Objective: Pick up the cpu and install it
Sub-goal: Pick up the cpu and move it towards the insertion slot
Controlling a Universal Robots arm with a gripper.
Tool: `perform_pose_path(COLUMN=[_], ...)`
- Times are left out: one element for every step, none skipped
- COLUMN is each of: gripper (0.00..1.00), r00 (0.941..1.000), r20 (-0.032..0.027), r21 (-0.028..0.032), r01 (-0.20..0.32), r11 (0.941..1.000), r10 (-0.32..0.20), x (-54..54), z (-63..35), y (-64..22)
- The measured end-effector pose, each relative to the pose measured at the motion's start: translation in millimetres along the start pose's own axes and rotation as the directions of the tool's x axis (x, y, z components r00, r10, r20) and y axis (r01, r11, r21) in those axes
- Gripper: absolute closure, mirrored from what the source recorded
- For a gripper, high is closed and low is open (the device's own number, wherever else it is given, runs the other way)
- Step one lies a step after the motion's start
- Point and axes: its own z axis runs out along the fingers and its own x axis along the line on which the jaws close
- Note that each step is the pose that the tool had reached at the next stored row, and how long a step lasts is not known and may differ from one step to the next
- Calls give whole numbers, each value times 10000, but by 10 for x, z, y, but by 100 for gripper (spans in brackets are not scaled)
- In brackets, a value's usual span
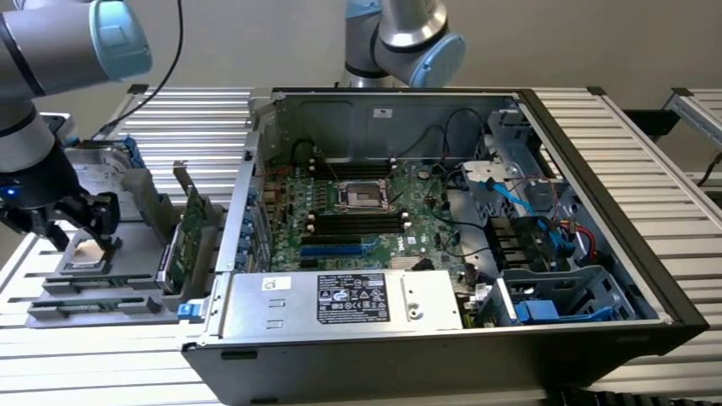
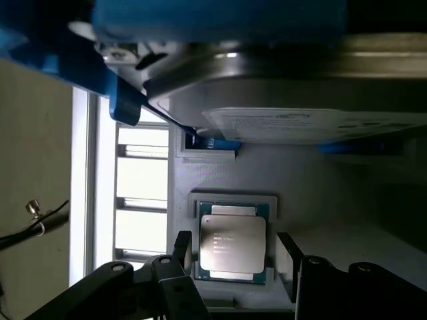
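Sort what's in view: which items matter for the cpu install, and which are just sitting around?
Job in hand:
- cpu
- gripper, open, fingers either side of the cpu
- cpu socket on the motherboard in the open case

Lying about:
- hard drive
- green card standing in the tray
- power supply

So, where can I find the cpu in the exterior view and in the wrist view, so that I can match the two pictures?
Exterior view: the cpu lies in the grey holder at the exterior view's left, under the gripper.
Wrist view: the cpu sits in a square recess between the open fingers of the gripper, with a gap on each side.
Shared landmark: the hard drive with the white label, next to the cpu.
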Motion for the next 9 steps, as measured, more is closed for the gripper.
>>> perform_pose_path(gripper=[38,38,38,38,38,38,38,38,38], r00=[10000,10000,10000,10000,10000,10000,10000,10000,10000], r20=[0,0,0,0,-1,-1,0,-3,-2], r21=[0,0,0,0,1,1,1,2,2], r01=[-1,0,3,5,6,7,8,8,8], r11=[10000,10000,10000,10000,10000,10000,10000,10000,10000], r10=[1,0,-3,-5,-6,-7,-8,-8,-8], x=[4,5,4,2,1,0,-2,-3,-5], z=[20,38,56,74,92,110,121,124,125], y=[0,0,0,0,0,0,0,0,0])
